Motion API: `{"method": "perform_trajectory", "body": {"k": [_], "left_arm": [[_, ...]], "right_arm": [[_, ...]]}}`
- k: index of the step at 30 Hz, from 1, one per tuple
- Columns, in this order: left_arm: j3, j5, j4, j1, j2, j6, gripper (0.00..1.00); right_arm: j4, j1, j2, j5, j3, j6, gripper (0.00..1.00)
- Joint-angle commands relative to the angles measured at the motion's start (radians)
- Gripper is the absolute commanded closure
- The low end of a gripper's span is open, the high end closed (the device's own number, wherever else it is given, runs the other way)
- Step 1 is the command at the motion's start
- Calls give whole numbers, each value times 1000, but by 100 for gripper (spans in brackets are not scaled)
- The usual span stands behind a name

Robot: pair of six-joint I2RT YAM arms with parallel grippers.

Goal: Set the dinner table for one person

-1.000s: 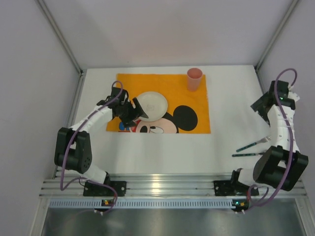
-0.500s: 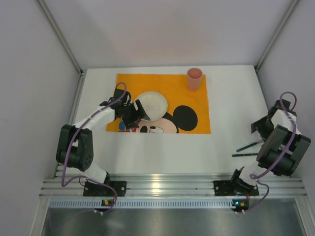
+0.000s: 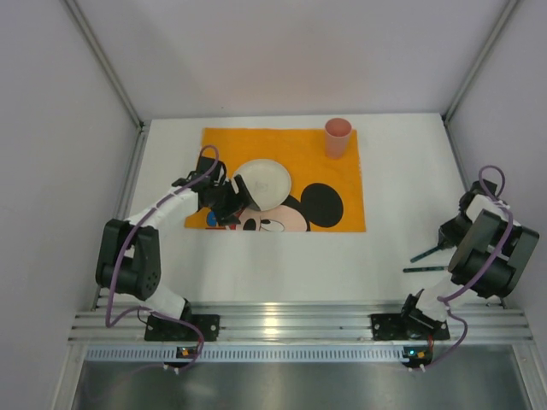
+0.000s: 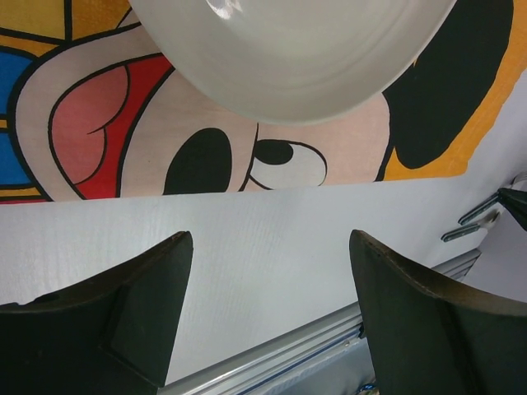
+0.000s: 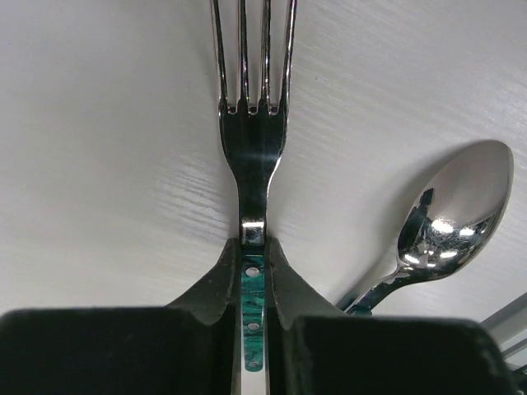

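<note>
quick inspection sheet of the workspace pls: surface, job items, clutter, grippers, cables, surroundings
surface: white dinner table, with an orange cartoon-mouse placemat flat at its far middle
job's things: plate on the placemat; pink cup upright at the placemat's far right corner; fork and spoon side by side on bare table at the right
clutter: nothing seen
grippers: left gripper open, empty, at the plate's near-left edge; right gripper shut on the fork's handle
cables: purple cable along each arm, not touching the items
surroundings: grey walls; silver rail at the near edge
</note>
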Motion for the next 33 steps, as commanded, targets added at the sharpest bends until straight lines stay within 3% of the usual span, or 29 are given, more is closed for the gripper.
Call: {"method": "perform_trajectory", "body": {"k": [1, 5, 8, 13, 21, 26, 33], "left_arm": [[13, 10, 52, 0, -50, -5, 18], [65, -9, 65, -9, -47, 2, 17], [194, -38, 11, -49, 5, 31, 16], [547, -162, -110, -199, 144, 104, 16], [1088, -429, -412, -469, 402, 258, 16], [1102, -545, -448, -605, 435, 341, 17], [1021, -687, -411, -780, 427, 412, 19]], "right_arm": [[51, 13, -6, 0, -2, -25, 100], [-3, 107, -82, -42, 63, -3, 100], [-75, 227, -148, -77, 180, 21, 100], [-164, 329, -213, -181, 332, 110, 100], [-190, 529, -256, -390, 375, 218, 100], [-195, 674, -251, -379, 390, 228, 100], [-228, 698, -264, -404, 423, 216, 100]]}}
